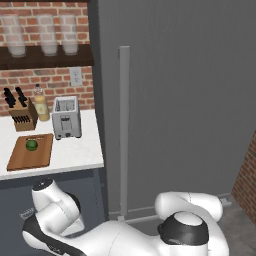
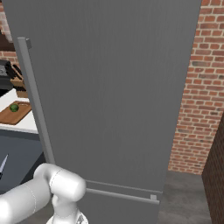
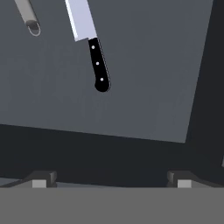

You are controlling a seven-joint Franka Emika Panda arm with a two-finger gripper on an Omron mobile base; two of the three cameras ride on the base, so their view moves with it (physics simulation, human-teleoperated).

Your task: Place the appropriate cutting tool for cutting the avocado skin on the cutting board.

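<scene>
My white arm, dark at the joints

I am showing rounded, glossy white arm (image 1: 120,235) links with black joint bands and a black cap; my two small dark fingertips (image 3: 43,178) are carrying pale square pads.

Flat, even rendered light with no glare or sharp shadows; all views look soft, the hand view dimmest.

A dark green avocado (image 1: 31,145) sits on the brown wooden cutting board (image 1: 20,159), while the knife (image 3: 89,41) pairs a silver blade with a black white-riveted handle.
</scene>
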